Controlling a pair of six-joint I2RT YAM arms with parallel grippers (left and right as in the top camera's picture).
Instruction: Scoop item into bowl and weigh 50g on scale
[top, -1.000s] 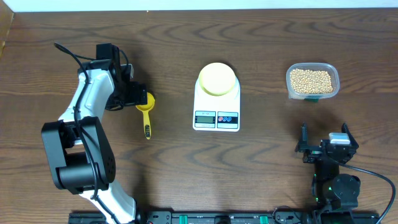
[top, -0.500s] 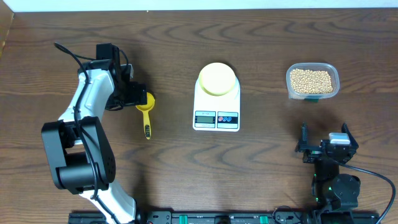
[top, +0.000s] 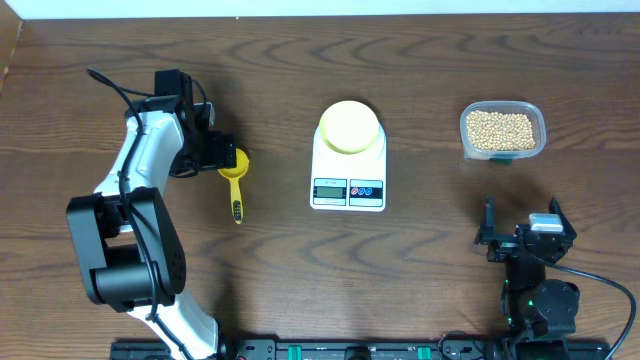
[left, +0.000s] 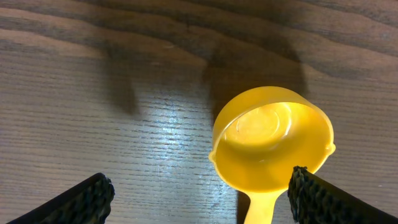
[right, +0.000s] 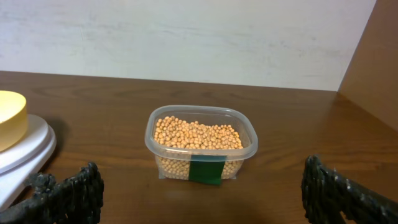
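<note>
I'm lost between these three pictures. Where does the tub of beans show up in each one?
Overhead: the clear tub of beans sits at upper right, right of the scale.
Left wrist: not in it; only the yellow scoop shows.
Right wrist: tub and beans in the centre.
Shared landmark: the pale yellow bowl on the scale, mid-overhead, at the right wrist view's left edge.

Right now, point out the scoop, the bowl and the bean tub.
scoop (left: 273, 140), left wrist view, inside its cup
bowl (top: 349, 126), overhead view, its centre
bean tub (right: 205, 171), right wrist view, green label on front wall
</note>
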